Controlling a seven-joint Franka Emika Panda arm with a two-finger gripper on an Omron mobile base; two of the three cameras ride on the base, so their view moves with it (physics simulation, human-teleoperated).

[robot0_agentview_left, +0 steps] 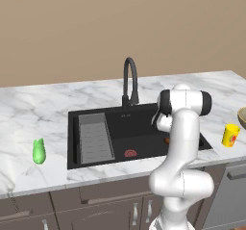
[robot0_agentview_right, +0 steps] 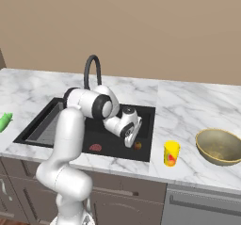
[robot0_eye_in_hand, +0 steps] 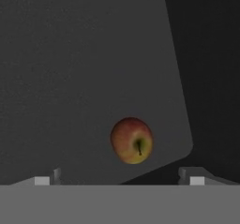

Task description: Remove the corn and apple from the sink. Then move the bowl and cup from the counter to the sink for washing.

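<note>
The apple [robot0_eye_in_hand: 131,140], red and yellow, lies on the floor of the black sink [robot0_agentview_left: 139,128] near its right wall; it also shows as a small ball [robot0_agentview_right: 137,145]. My gripper [robot0_agentview_right: 129,143] hangs inside the basin just above and left of the apple, open, with its fingertips [robot0_eye_in_hand: 47,178] wide apart and nothing between them. The green corn [robot0_agentview_left: 38,152] lies on the counter [robot0_agentview_left: 38,108] left of the sink. Right of the sink stands the yellow cup [robot0_agentview_right: 171,153], and beyond it sits the tan bowl [robot0_agentview_right: 219,146].
A flat reddish item [robot0_agentview_left: 130,153] lies on the sink floor near the front wall. The ribbed grey drain rack [robot0_agentview_left: 94,137] fills the sink's left side. The black arched faucet [robot0_agentview_left: 129,82] rises behind the basin. Brown cabinets run below the counter.
</note>
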